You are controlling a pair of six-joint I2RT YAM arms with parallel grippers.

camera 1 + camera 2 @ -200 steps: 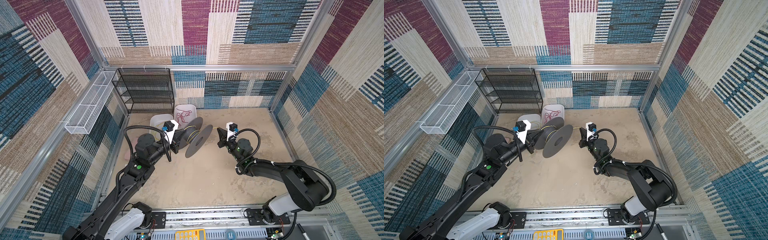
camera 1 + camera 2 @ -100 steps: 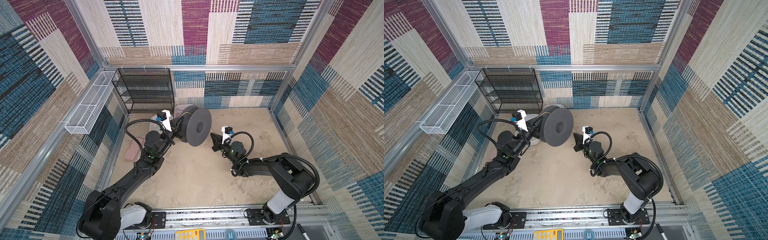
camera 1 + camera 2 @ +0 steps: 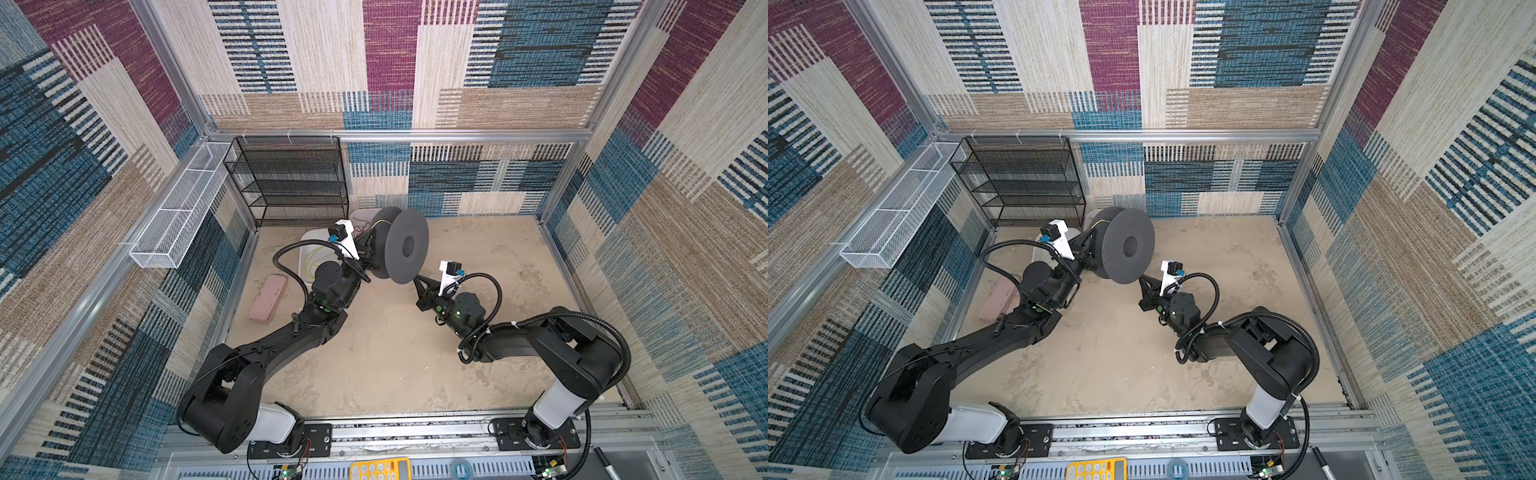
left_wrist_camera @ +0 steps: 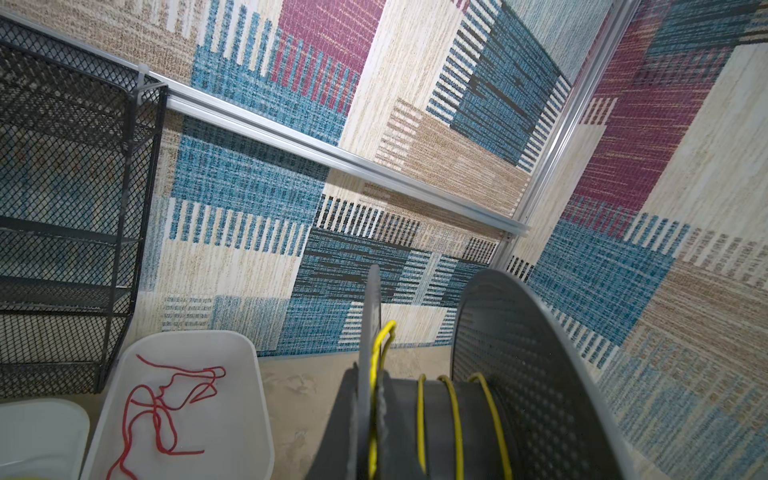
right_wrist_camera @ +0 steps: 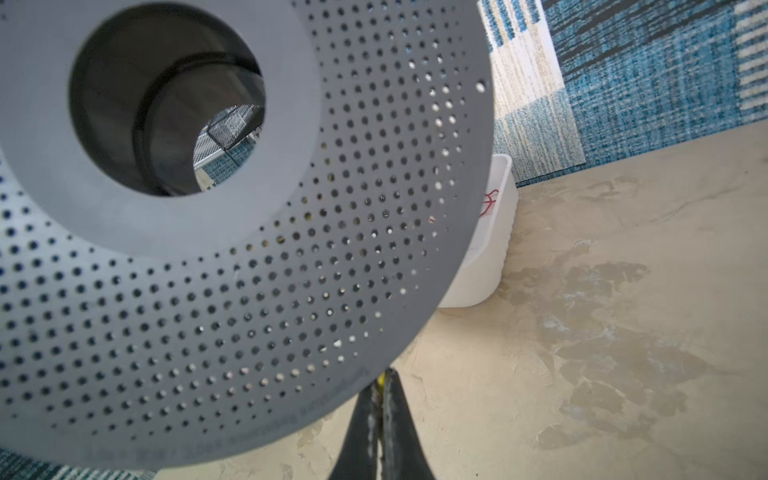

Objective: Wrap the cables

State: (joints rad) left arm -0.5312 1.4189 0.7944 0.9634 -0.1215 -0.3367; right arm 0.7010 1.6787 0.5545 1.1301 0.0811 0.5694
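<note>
A grey perforated spool [image 3: 405, 246] [image 3: 1127, 247] hangs above the floor, one flange turned toward the top views. My left gripper [image 3: 369, 248] [image 4: 376, 374] is shut on the spool's far flange [image 4: 370, 311], with a strand of the cables pinched beside it. Three turns of the yellow cables [image 4: 455, 415] lie round the hub. My right gripper [image 3: 417, 279] [image 5: 381, 374] is shut on a bit of the yellow cables [image 5: 378, 380] just under the near flange's [image 5: 249, 270] rim. More loose yellow cable lies in a white tub [image 3: 305, 249] behind my left wrist.
A second white tub [image 4: 249, 353] holds a thin red cord [image 4: 166, 399] near the back wall. A black mesh shelf [image 3: 291, 178] stands at the back left, and a white wire basket [image 3: 178, 212] hangs on the left wall. A pink case [image 3: 268, 298] lies by the left wall.
My left arm has turned the spool so its flange faces more toward the top views, and shifted it toward the back wall. The right gripper has come in under the spool's rim.
</note>
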